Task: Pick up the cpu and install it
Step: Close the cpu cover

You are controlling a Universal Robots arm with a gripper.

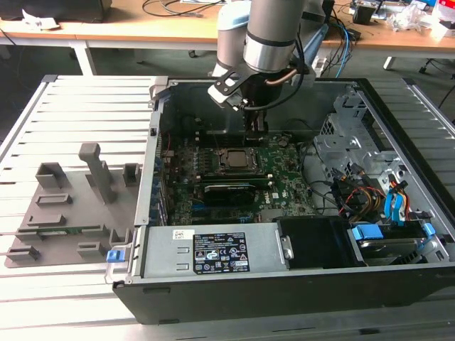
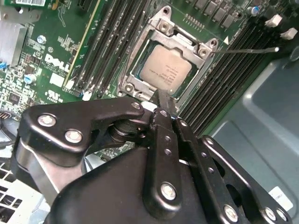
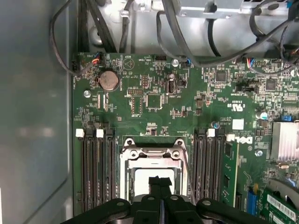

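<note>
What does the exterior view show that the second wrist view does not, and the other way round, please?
Exterior view, not the second wrist view: the whole open computer case, its labelled power supply box, the grey blocks on the slatted table, and the arm reaching down into the case.

Second wrist view, not the exterior: the separate memory slots and the screws at the corners of the socket frame.

Both: the chip lying flat in its socket on the green board, with the shut gripper close by it.
</note>
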